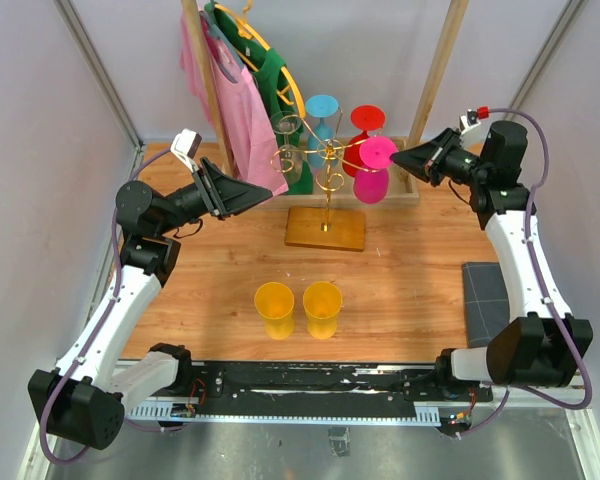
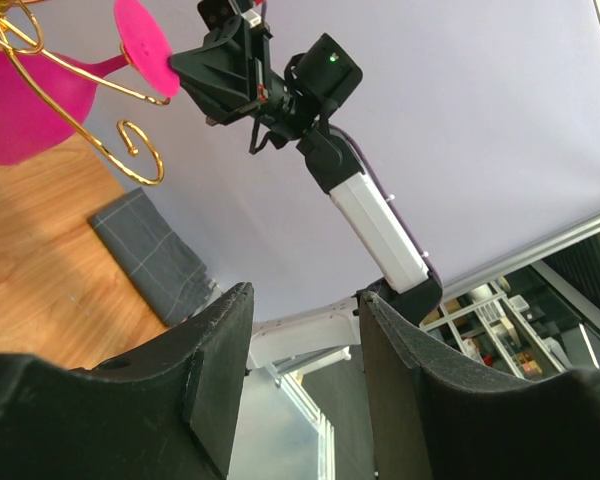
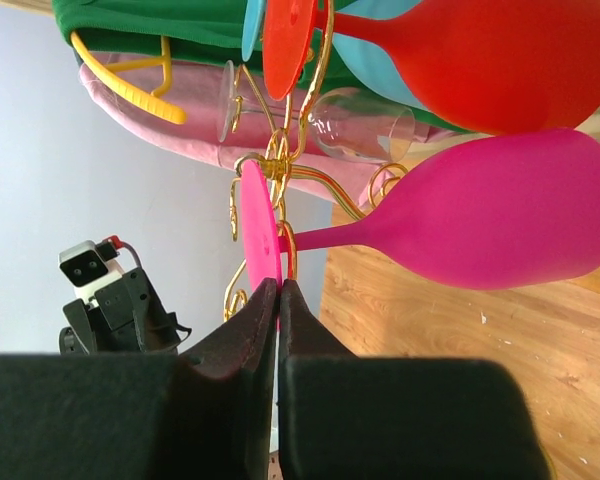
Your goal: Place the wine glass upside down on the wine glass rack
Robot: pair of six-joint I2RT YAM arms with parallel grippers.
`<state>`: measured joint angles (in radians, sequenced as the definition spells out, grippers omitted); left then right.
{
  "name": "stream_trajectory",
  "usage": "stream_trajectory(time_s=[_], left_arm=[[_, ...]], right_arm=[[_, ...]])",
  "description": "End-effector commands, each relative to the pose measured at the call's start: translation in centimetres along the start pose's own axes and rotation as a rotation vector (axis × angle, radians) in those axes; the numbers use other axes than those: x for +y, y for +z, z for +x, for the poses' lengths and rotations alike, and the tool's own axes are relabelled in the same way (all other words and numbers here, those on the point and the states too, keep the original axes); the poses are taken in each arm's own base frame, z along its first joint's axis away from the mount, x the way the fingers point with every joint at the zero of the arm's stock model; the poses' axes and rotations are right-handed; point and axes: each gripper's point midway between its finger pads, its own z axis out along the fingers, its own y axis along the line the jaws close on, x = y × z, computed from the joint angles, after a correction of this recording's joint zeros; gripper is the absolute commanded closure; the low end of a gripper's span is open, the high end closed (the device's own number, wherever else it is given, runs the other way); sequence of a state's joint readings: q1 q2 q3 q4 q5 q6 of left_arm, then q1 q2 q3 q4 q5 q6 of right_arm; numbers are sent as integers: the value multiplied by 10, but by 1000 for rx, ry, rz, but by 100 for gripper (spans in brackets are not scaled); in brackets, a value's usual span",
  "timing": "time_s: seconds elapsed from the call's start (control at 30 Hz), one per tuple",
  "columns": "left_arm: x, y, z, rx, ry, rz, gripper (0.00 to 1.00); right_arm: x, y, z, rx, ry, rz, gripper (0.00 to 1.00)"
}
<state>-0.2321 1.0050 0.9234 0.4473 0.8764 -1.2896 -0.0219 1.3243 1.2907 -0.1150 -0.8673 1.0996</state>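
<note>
The magenta wine glass [image 1: 372, 172] hangs upside down on the gold wine glass rack [image 1: 326, 150], bowl down [image 3: 500, 215]. Its stem passes through a curled gold arm and its flat foot [image 3: 260, 225] sits on top. My right gripper [image 3: 279, 285] reaches in from the right [image 1: 398, 158], jaws shut on the rim of that foot. My left gripper [image 1: 265, 192] hovers just left of the rack. It is open, with nothing between its fingers [image 2: 305, 295].
Red [image 1: 368, 118], blue [image 1: 322, 105] and clear [image 1: 288, 128] glasses also hang on the rack, whose wooden base [image 1: 325, 228] stands mid-table. A clothes rail with pink and green garments [image 1: 235, 100] stands behind. Two yellow cups [image 1: 298, 305] are near the front and a grey cloth [image 1: 485, 290] lies at the right.
</note>
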Motion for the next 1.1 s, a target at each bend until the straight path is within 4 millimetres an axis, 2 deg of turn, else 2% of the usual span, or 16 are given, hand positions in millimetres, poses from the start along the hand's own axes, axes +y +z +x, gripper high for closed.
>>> stream_trajectory(time_s=[0.0,0.4,0.43,0.53,0.67,0.9,1.07], left_arm=[[-2,-2,1,1,24,10,48],[-1,-1,-1,-1,26,10,48],[0,-1,-1,0,25,10,48],[0,-2,0,0,23,8,48],[-1,-2,0,1,26,10,48],[-1,-2,0,4,29,11,48],[-2,-2,0,8,42,1,48]], right_arm=[[17,6,-6,-1,-38,-47,99],[12,15,-10,16,-32,-51,98],[11,15,-11,16,-31,-50,96],[13,15,-10,20,-26,-60,80],[17,13,-10,15,-34,-72,71],[21,9,-12,-1,-50,-84,60],[17,-5,-25,-49,-56,-77,57]])
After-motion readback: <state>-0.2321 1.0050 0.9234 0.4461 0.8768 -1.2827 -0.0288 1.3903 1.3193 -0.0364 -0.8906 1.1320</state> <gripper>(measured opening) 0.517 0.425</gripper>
